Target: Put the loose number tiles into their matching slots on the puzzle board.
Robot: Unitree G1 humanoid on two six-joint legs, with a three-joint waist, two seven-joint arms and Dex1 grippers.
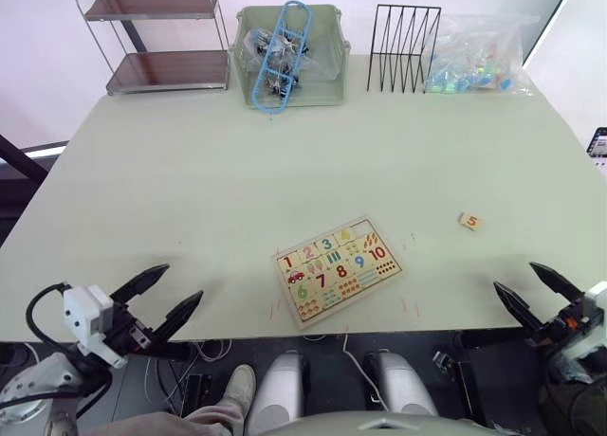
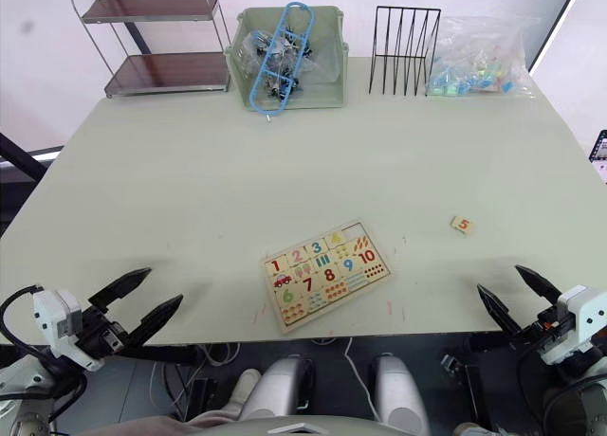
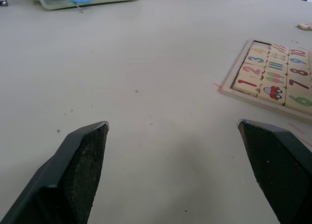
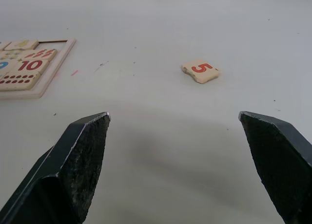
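The puzzle board (image 1: 339, 270) lies tilted near the table's front edge, in the middle. Tiles 1 to 4 sit in its top row, and the slot (image 4: 52, 41) at the row's right end is empty. One loose number tile (image 1: 469, 222), printed with a red 5, lies flat on the table to the right of the board. My left gripper (image 1: 180, 282) hangs open over the front edge, left of the board. My right gripper (image 1: 517, 277) is open at the front right, with the 5 tile (image 4: 200, 70) ahead of its fingers and apart from them.
Along the far edge stand a two-tier shelf (image 1: 156, 43), a green bin (image 1: 327, 76) holding blue items, a black wire rack (image 1: 403, 47) and a clear bag (image 1: 479, 57) of coloured pieces. Bare tabletop lies between them and the board.
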